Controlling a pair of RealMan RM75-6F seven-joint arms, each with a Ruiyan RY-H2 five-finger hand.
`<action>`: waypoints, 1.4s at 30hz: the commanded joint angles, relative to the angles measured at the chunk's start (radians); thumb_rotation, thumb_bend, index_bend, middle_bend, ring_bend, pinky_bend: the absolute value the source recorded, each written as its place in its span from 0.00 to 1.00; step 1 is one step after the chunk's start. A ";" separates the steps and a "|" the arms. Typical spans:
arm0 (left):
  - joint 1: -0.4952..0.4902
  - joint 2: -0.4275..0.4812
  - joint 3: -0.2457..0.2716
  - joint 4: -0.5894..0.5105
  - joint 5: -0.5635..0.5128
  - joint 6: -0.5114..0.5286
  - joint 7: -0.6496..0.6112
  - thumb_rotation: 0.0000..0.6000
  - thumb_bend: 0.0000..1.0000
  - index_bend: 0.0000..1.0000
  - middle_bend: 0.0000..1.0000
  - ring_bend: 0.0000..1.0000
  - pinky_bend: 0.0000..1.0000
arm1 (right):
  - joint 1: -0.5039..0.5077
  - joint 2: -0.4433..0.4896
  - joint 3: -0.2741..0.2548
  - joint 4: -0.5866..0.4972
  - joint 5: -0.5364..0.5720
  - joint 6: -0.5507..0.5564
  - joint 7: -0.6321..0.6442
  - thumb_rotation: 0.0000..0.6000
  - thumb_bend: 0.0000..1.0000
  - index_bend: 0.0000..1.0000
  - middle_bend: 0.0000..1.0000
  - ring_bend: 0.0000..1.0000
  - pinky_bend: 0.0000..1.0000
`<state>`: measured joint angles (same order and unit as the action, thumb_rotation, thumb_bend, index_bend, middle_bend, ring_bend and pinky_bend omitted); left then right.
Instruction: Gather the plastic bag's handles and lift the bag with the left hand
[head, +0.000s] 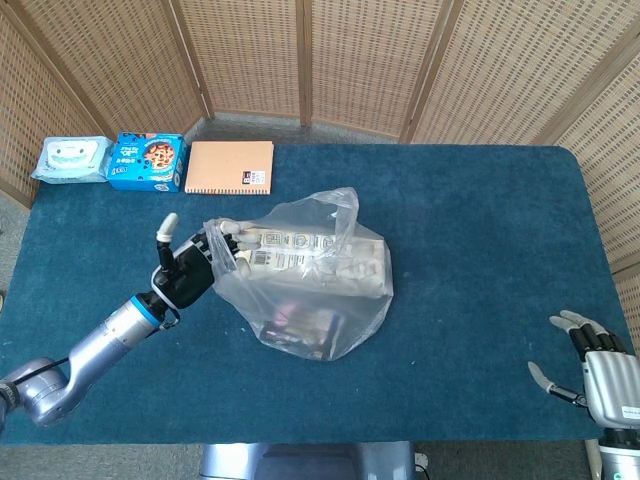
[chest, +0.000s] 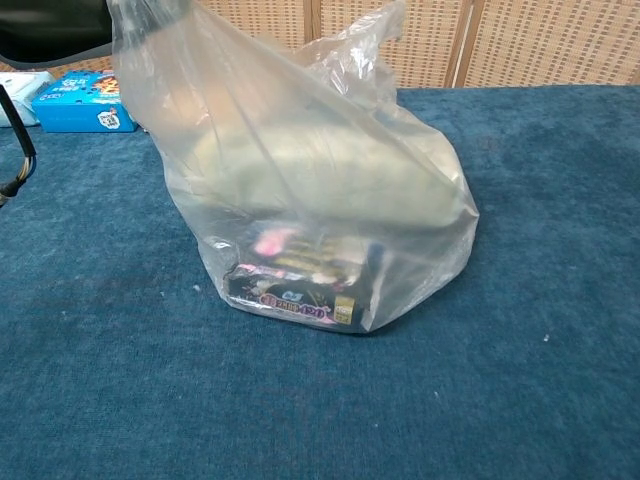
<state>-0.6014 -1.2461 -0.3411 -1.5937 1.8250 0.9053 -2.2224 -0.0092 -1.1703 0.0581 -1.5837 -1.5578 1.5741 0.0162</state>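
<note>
A clear plastic bag (head: 315, 280) stands mid-table, with a pale printed box and a dark packet (chest: 300, 295) inside. My left hand (head: 188, 270) is at its left side, fingers hooked through the bag's left handle (head: 225, 238) and thumb sticking up. That handle is pulled taut up and to the left; in the chest view the hand's dark body (chest: 50, 25) shows only at the top left corner. The other handle (head: 342, 205) stands free at the bag's far side. My right hand (head: 592, 365) hovers at the lower right over the table's near right corner, fingers spread, holding nothing.
Along the far left edge of the blue table (head: 480, 250) lie a wipes pack (head: 70, 158), a blue snack box (head: 147, 161) and an orange notebook (head: 230, 167). A wicker screen (head: 330, 60) stands behind the table.
</note>
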 joint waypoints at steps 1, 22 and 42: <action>-0.043 0.016 0.056 0.030 0.021 0.074 0.003 0.00 0.24 0.35 0.36 0.35 0.47 | 0.020 -0.009 0.010 0.012 -0.001 -0.017 0.009 0.54 0.30 0.24 0.22 0.22 0.24; -0.137 0.080 0.273 -0.039 0.002 0.224 0.080 0.00 0.24 0.35 0.36 0.35 0.47 | 0.203 -0.121 0.126 0.087 0.032 -0.130 0.121 0.59 0.19 0.24 0.22 0.22 0.24; -0.167 0.089 0.435 -0.073 0.056 0.354 0.090 0.00 0.24 0.35 0.36 0.35 0.47 | 0.305 -0.176 0.163 0.144 0.079 -0.200 0.178 0.64 0.19 0.24 0.21 0.22 0.24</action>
<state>-0.7658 -1.1582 0.0873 -1.6653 1.8757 1.2537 -2.1329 0.2922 -1.3437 0.2185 -1.4425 -1.4807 1.3767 0.1894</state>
